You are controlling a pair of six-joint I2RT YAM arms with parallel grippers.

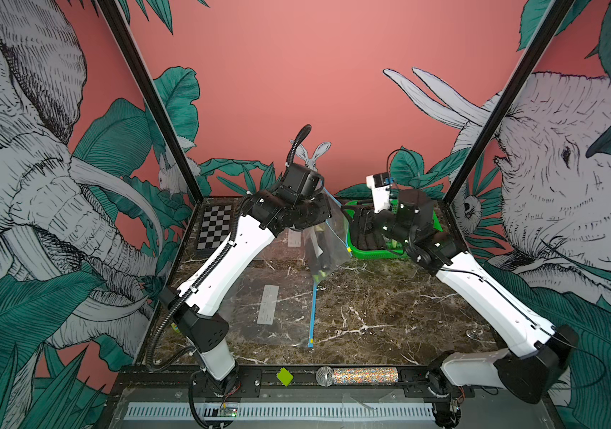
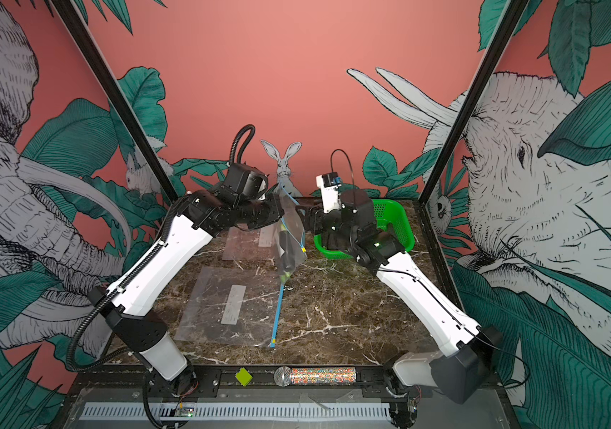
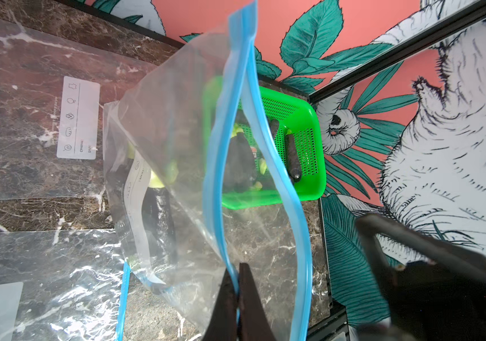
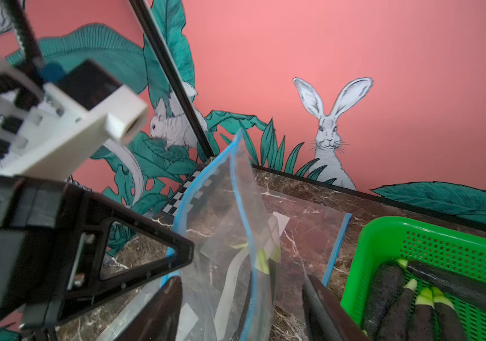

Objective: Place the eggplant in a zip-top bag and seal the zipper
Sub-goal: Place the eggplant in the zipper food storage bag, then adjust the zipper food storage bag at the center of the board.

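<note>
Insertion step is looking done, sealing is pending.

- Left gripper (image 3: pixel 237 283) is clenching one blue strip of the zipper (image 3: pixel 221 147) and hanging the zip-top bag (image 1: pixel 328 241) in the air, around 12 o'clock from the centre of the table (image 1: pixel 371 297).
- The eggplant (image 2: pixel 287 252) is sitting inside the bag, dark body up and green stem end drooping towards the table.
- Right gripper (image 4: pixel 241 279) is hovering at the bag mouth, on its 3 o'clock side. Jaws are standing apart and gripping nothing.
- The mouth is gaping, with the two blue strips bowing apart in the left wrist view.

My read on the next move: the right gripper should be closing on both strips near the left gripper's pinch, then sliding along the zipper while the left anchors it. The film is floppy and the load is swinging free, so the strips need lining up before any squeeze.

Hard to make out:
- Left fingertips are hiding behind the wrist in both top views.
- I can't tell whether the right fingers are touching the film.
- The small yellow piece (image 2: pixel 303 249) at the zipper end could be a slider or a tab.
- The zipper's far end is running out of the left wrist view.
- The eggplant is smearing through the film.

The green basket (image 4: pixel 383 227) at 2 o'clock is holding more eggplants (image 4: pixel 389 295). Spare bags (image 2: pixel 222 308) are lying flat at 9 o'clock.
</note>
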